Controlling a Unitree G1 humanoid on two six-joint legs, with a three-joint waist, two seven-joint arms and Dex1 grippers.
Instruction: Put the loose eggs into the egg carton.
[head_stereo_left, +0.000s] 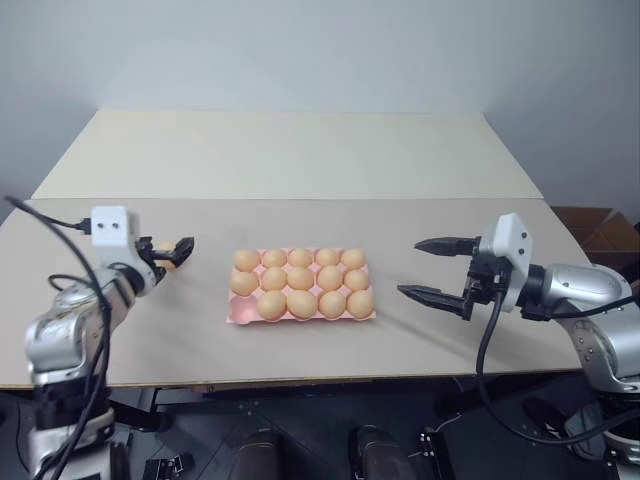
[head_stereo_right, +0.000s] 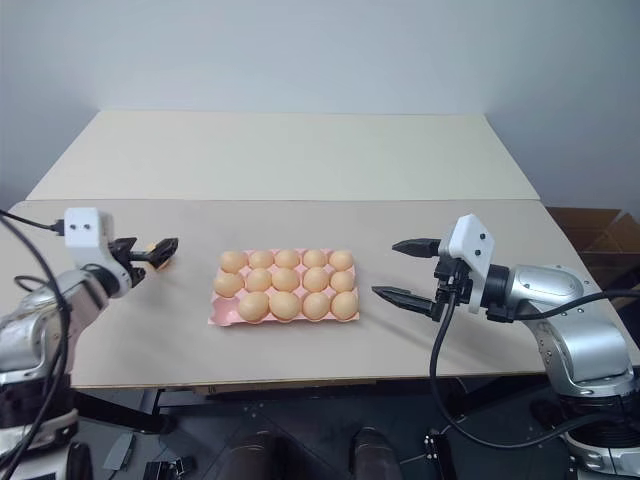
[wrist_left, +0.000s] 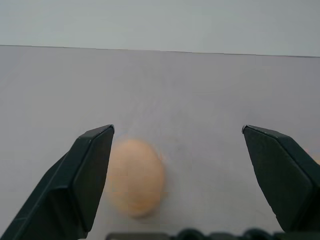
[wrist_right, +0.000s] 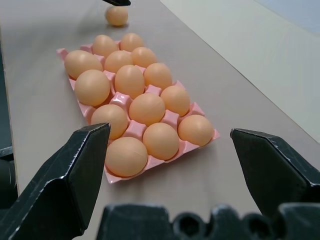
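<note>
Left eye view: fourteen cups of the carton (head_stereo_left: 236, 314) are filled; one egg (wrist_left: 136, 177) remains at nine o'clock, framed by the wide-open left gripper (head_stereo_left: 172, 252); the right gripper (head_stereo_left: 428, 268) is spread empty.

Near table (head_stereo_left: 180, 340): matte grey-beige top, spans scene left to right; front edge nearest camera, dark floor below it. Far table (head_stereo_left: 300, 150): paler cream top, butted against far edge of near table, seam running left to right between them. Wall (head_stereo_left: 320, 50): plain light grey, behind far table. Cardboard box (head_stereo_left: 600, 232): brown, open-topped, at far right beyond near table's right corner, partly hidden. Small dark items on floor (head_stereo_left: 170, 467), near left, too small to identify.
</note>
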